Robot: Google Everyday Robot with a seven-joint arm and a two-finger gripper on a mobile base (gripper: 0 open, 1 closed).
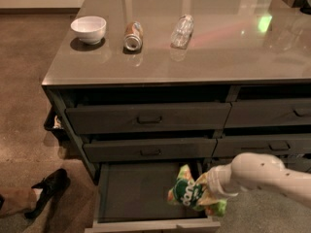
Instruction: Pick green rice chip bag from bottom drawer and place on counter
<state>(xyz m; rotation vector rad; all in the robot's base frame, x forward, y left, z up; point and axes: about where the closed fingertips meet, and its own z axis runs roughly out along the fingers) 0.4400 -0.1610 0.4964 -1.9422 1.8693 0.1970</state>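
Note:
The green rice chip bag (184, 193) is above the right end of the open bottom drawer (131, 193), tilted up and crumpled at its right edge. My gripper (208, 192), at the end of the white arm (262, 174) reaching in from the right, is shut on that right edge. It holds the bag well above the drawer's dark floor. The counter (218, 52) is the glossy grey top above the drawers.
On the counter's far left stand a white bowl (89, 29), a crushed can (132, 36) and a clear plastic bottle (181, 31) lying down. Two closed drawers with bar handles sit above the open one. A dark shoe (48, 188) lies on the floor at the left.

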